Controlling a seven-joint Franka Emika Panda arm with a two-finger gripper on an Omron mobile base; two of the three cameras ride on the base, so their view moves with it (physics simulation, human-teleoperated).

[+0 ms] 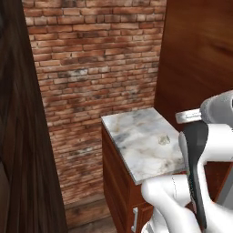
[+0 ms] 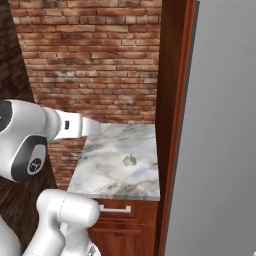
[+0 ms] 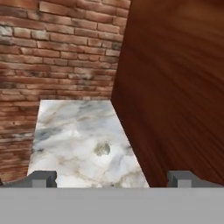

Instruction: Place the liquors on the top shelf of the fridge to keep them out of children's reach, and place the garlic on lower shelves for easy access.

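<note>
the left base view takes in a dark wood cabinet (image 1: 18, 136) at its far left, then the brick wall (image 1: 95, 68), then the marble counter (image 1: 136, 141) and a tall wood panel (image 1: 200, 54) at the right, with the white arm (image 1: 200, 154) crossing the lower right. the right base view adds what the others lack: the fridge (image 2: 220, 150), a wide flat grey face down its right side, shut, so nothing of its inside can be seen, with a narrow wood strip between it and the counter. the garlic (image 2: 129, 160) lies alone on the marble counter, towards the counter's right side and near the wood panel, well apart from the brick wall; in the left base view it is a faint lump (image 1: 164, 140). the hand view shows it (image 3: 102, 149) most plainly, a small rounded bulb with no clear long axis, and which way its tip points cannot be told. the gripper (image 3: 112, 178) is held back from the garlic, touching nothing, its jaws spread wide with one fingertip at each lower corner.
</note>
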